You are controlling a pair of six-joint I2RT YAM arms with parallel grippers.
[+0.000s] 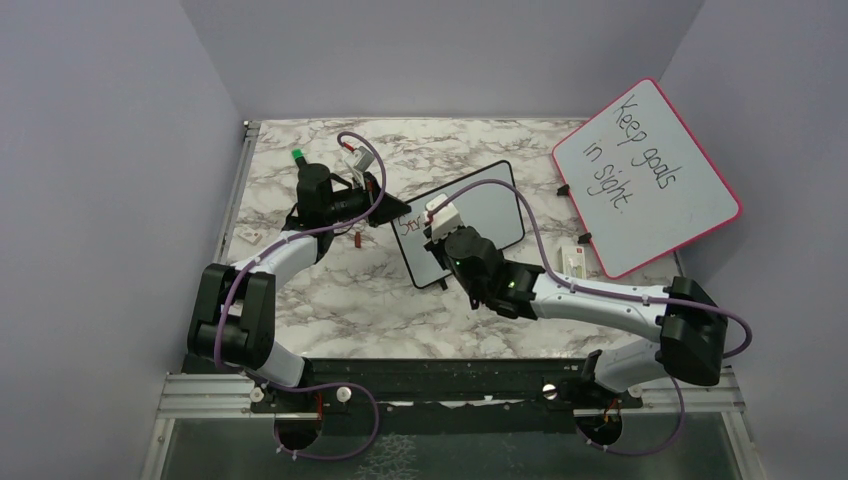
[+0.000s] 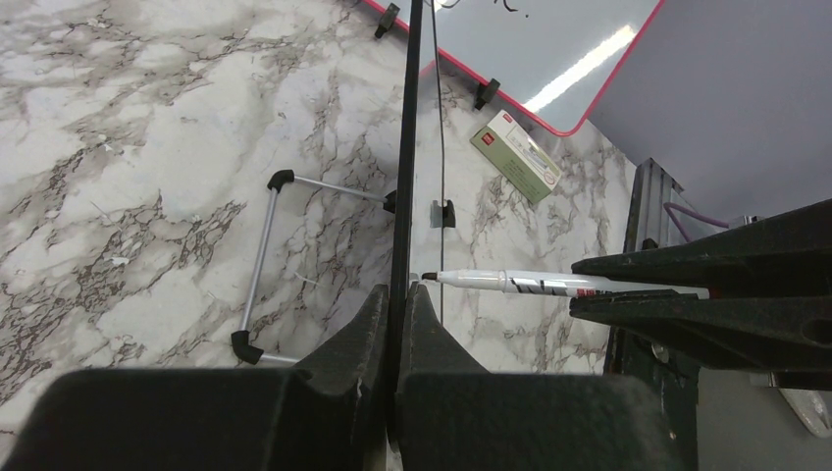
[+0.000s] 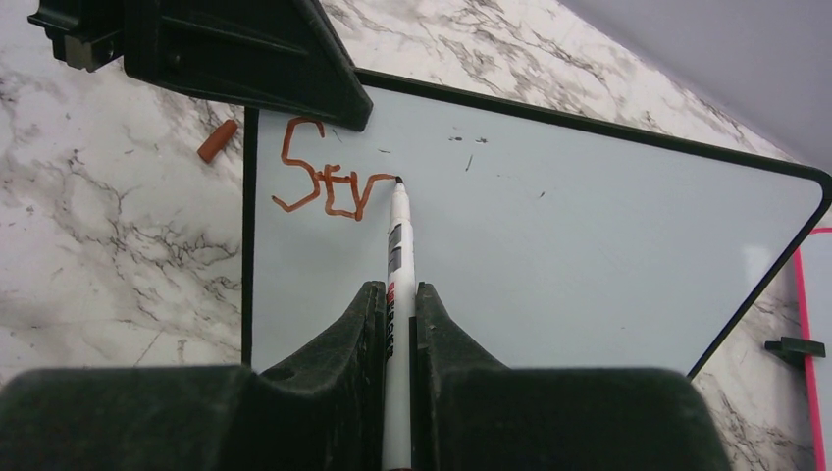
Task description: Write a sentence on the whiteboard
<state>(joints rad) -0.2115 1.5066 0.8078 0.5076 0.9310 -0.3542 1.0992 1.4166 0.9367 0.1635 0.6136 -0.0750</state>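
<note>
The small black-framed whiteboard (image 1: 490,205) stands tilted at mid-table; it fills the right wrist view (image 3: 549,255) and shows edge-on in the left wrist view (image 2: 408,147). My left gripper (image 1: 385,205) (image 2: 397,294) is shut on its left edge. My right gripper (image 1: 440,225) (image 3: 394,289) is shut on a white marker (image 3: 397,235), also seen in the left wrist view (image 2: 530,284). The marker's tip touches the board at the end of the reddish-brown letters "Str" (image 3: 324,182) (image 1: 410,225), the only part of the sentence that shows.
A larger pink-framed board (image 1: 645,175) with black handwriting leans at the back right. A small green-and-white box (image 1: 575,260) (image 2: 518,155) lies beside it. An orange marker cap (image 3: 217,140) lies left of the small board. A metal stand (image 2: 257,265) is behind it.
</note>
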